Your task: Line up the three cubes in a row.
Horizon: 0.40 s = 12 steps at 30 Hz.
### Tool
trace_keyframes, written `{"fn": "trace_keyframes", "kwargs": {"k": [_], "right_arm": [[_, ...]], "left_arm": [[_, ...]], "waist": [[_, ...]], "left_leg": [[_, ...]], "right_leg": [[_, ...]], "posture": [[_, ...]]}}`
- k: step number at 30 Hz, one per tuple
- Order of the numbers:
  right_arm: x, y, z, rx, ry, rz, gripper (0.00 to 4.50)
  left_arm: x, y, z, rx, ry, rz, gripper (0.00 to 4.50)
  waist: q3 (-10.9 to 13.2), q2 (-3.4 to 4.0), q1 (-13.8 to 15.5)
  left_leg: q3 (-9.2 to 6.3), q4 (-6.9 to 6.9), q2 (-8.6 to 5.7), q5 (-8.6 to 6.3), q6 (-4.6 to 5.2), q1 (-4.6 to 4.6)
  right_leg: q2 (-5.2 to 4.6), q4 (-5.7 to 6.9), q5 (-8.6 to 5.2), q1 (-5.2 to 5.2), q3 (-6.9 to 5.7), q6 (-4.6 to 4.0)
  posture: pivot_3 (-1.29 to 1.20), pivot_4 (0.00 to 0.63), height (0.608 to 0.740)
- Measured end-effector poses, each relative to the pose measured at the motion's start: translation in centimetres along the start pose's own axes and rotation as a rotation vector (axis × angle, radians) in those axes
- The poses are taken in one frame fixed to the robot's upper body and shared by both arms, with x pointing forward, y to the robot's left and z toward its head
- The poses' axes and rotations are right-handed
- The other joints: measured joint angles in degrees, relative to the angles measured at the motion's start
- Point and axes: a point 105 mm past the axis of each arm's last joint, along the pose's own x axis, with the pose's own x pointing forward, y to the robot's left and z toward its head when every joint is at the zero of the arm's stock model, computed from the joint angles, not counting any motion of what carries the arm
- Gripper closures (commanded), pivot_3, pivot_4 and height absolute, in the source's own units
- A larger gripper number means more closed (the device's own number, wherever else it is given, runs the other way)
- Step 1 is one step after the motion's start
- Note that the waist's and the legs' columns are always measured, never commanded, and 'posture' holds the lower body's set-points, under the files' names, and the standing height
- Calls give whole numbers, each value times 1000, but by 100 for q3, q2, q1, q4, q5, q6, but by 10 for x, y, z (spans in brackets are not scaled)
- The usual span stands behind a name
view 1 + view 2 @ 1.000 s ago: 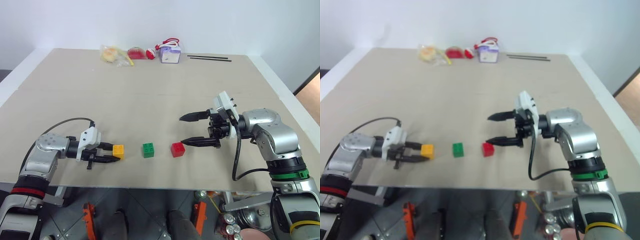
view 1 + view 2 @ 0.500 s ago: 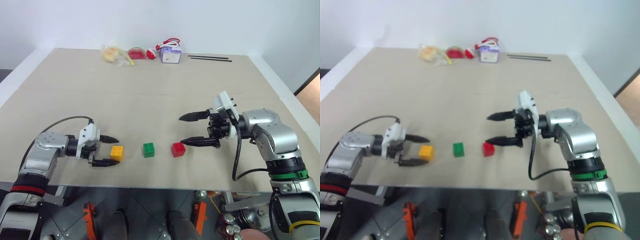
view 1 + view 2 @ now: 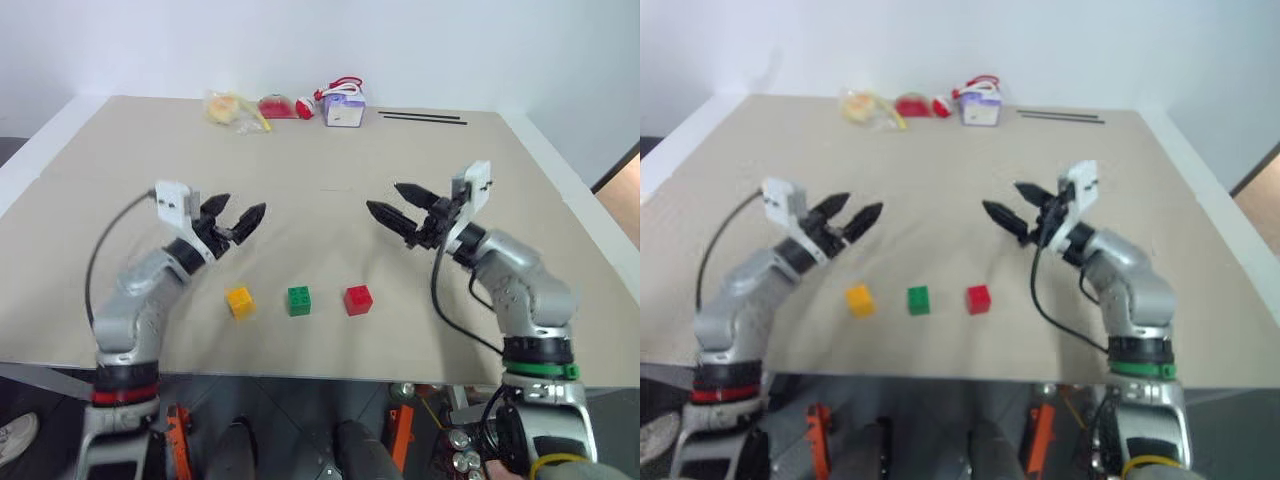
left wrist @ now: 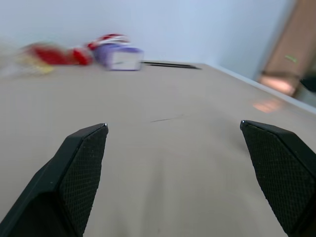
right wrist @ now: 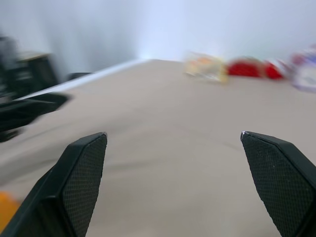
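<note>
Three cubes rest in a row near the table's front edge: yellow-orange point(image 3: 239, 301), green point(image 3: 298, 300) and red point(image 3: 358, 299). The yellow one sits slightly turned. My left gripper point(image 3: 240, 208) hovers open above the table, behind and left of the yellow cube, holding nothing. My right gripper point(image 3: 385, 197) is also raised and open, behind and right of the red cube, its fingers empty. The two grippers point inward toward each other. In the right wrist view the left gripper point(image 5: 29, 108) appears across the table and the yellow cube point(image 5: 6, 207) is at the edge.
At the table's far edge lie a purple-white box with a red handle point(image 3: 343, 108), a yellowish bag point(image 3: 228, 108), a red item point(image 3: 275, 105) and two thin black rods point(image 3: 422, 117). The tan tabletop point(image 3: 320, 230) stretches between the grippers.
My left gripper opened off the yellow cube, then rose and swung away behind it. My right gripper lifted from beside the red cube and turned. The cubes stayed put.
</note>
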Motion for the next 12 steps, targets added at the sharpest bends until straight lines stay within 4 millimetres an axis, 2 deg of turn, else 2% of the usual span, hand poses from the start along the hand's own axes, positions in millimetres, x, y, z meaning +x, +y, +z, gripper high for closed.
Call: {"fn": "trace_keyframes", "kwargs": {"k": [1,6,9,12], "right_arm": [[1,-1,-2,0,-6,-30,0],[-4,-26,-13,-98,-44,-313,0],[-9,-43,-31,-116,-31,-468,0],[-12,-52,-43,-125,-26,-549,0]], "left_arm": [[-1,3,-3,7,4,39,49],[-24,48,-11,119,-2,402,49],[-29,60,-10,183,-22,498,49],[-31,67,-18,196,-9,541,49]], "waist": [[0,0,-4],[-2,-1,-7],[-2,-1,-11],[-2,-1,-13]], "left_leg": [[0,1,1,0,0,1],[-1,12,-1,10,7,7],[0,12,-6,16,15,7],[1,12,-10,17,16,7]], "right_leg": [[5,0,5,-4,3,-3],[5,-3,10,6,4,-31],[1,-21,24,14,5,-37],[-2,-24,26,17,6,-39]], "posture": [[0,150,738],[0,150,738],[0,150,738],[0,150,738]]}}
